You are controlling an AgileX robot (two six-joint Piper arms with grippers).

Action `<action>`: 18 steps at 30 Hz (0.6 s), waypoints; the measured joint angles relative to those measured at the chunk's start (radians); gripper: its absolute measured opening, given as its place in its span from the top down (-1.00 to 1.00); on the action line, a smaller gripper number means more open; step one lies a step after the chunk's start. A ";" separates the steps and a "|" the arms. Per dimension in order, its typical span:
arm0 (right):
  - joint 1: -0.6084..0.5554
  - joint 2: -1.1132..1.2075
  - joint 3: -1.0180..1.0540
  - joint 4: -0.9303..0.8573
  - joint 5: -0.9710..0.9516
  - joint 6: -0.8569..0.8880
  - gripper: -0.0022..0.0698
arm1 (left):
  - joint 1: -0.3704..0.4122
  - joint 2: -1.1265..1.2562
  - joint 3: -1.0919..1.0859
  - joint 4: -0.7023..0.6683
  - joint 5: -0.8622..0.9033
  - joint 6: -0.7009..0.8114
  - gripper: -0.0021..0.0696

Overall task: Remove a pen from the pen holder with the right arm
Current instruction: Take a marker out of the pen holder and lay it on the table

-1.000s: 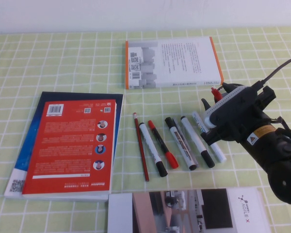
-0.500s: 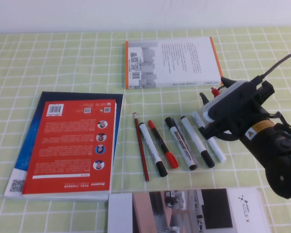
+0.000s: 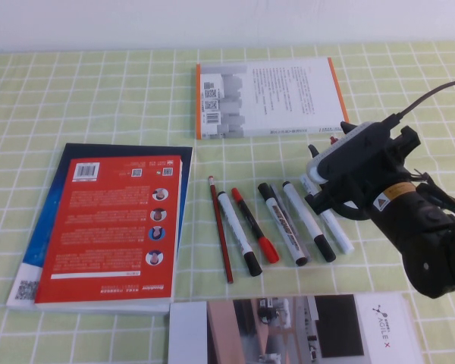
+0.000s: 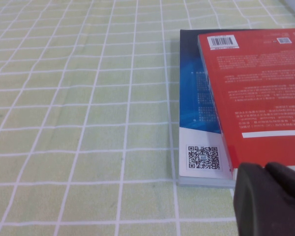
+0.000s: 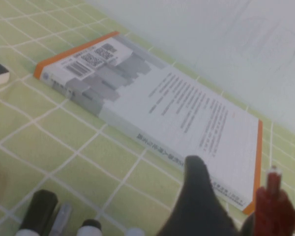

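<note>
Red pen [image 5: 273, 196] stands upright just off the white book's [image 3: 269, 97] near corner, where you see your right gripper [image 3: 330, 137] around it, jaws spread wide and gripping nothing, while your left gripper [image 4: 268, 173] hovers by the stacked books' [image 4: 255, 93] corner.

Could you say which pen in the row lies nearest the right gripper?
The rightmost white pen, alone partly under the right gripper. Left gripper hovers by the red book.

My right gripper [image 3: 330, 145] hangs over the right of the counter [image 3: 98, 98], jaws spread wide, while my left gripper [image 4: 268, 196] sits low above it.
</note>
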 joint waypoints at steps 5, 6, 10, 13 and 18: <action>-0.006 0.017 0.000 0.002 -0.003 0.000 -0.15 | 0.000 0.000 0.000 0.000 0.000 0.000 0.96; -0.006 0.017 0.000 0.002 -0.004 0.000 -0.15 | 0.000 0.000 0.000 0.000 0.000 0.000 0.96; -0.006 0.017 0.000 0.002 -0.017 -0.001 -0.07 | 0.000 0.000 0.000 0.000 0.000 0.000 0.96; -0.006 0.017 0.000 0.005 -0.017 -0.001 0.11 | 0.000 0.000 0.000 0.000 0.000 0.000 0.96; -0.006 0.017 0.000 0.005 -0.017 -0.001 0.40 | 0.000 0.000 0.000 0.000 0.000 0.000 0.96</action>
